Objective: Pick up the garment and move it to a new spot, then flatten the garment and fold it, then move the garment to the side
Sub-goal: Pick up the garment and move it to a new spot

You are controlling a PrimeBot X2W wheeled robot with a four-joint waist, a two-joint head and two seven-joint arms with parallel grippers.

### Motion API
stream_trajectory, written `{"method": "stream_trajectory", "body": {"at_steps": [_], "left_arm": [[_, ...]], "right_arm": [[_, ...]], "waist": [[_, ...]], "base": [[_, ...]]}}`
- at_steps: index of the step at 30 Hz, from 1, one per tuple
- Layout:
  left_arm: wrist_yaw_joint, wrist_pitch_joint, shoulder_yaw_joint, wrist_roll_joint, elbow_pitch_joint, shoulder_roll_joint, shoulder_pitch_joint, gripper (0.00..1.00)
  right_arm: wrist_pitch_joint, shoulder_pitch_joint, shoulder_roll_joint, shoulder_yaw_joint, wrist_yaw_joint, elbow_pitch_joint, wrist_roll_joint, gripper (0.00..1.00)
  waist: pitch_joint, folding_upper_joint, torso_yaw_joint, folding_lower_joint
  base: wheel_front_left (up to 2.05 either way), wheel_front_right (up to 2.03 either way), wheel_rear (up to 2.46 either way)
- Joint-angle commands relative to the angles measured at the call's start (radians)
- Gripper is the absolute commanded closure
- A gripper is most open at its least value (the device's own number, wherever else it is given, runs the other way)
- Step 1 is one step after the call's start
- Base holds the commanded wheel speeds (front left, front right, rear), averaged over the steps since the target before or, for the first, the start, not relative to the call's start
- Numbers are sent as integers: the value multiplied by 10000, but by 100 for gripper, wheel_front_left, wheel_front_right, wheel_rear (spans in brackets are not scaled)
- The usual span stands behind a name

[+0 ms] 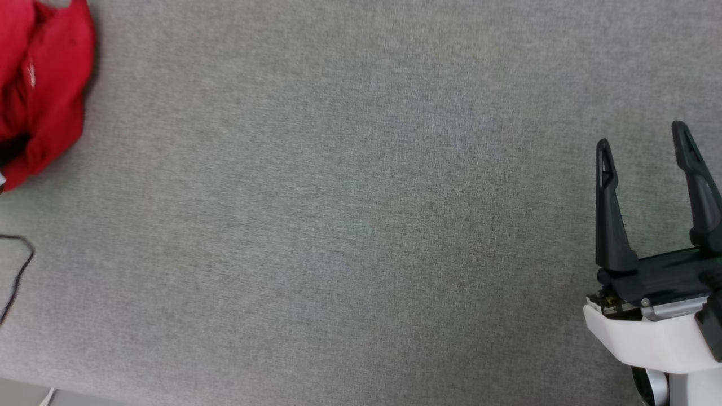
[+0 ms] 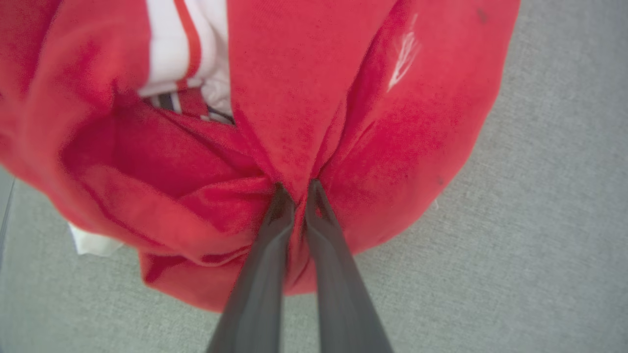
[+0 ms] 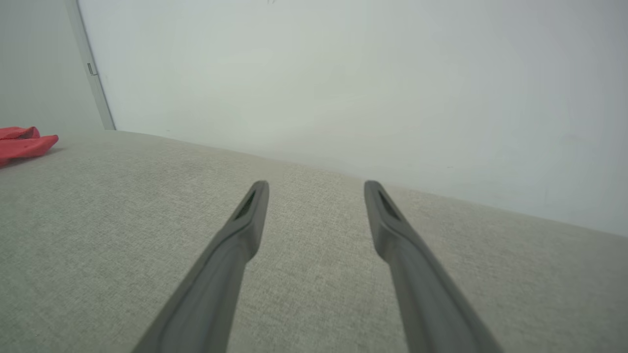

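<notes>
The garment [image 1: 45, 84] is a crumpled red shirt bunched at the far left edge of the grey surface in the head view. Up close in the left wrist view, the garment [image 2: 392, 122] shows red folds with a white, red-striped sleeve tucked among them, and my left gripper [image 2: 297, 189] is shut on a pinch of its red cloth. My right gripper [image 1: 642, 135] stands open at the lower right of the head view, far from the shirt, nothing between its fingers. From the right wrist view, the right gripper [image 3: 316, 186] is open over bare fabric, with the garment [image 3: 24, 142] small at the far left.
A grey fabric-covered table [image 1: 350, 225] spreads wide between the shirt and my right arm. A thin black cable [image 1: 20, 270] loops at the left edge. A pale wall [image 3: 343, 73] rises behind the table's far edge.
</notes>
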Motion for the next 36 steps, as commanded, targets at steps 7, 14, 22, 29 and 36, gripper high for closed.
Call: {"method": "stream_trajectory", "body": {"at_steps": [7, 14, 22, 29, 36], "left_arm": [[-11, -664, -564, 303, -676, 752, -351, 100], [-12, -824, -1336, 831, -2318, 1532, -1088, 100], [-12, -382, -2113, 1371, -4430, 1802, -2372, 100], [-12, 7, -2815, 1659, -5852, 1193, -3556, 100], [-12, 104, -3664, 1837, -6632, 393, -4361, 100]], "right_arm": [[-21, 69, -5, 153, -3, 304, 506, 0], [-21, 218, -5, 210, -3, 598, 1038, 0], [-21, 357, -5, 277, -3, 845, 1675, 0], [-21, 533, -3, 218, -3, 1015, 2103, 0], [-21, 523, 1, 211, -3, 1056, 2382, 0]], "waist": [[-993, 0, 159, -1], [-1963, 0, 228, -1], [-2850, 0, -115, -1], [-3350, 0, -812, -1], [-3595, 0, -1973, -1]], "base": [[0, 0, 0], [0, 0, 0], [0, 0, 0], [0, 0, 0], [0, 0, 0]]}}
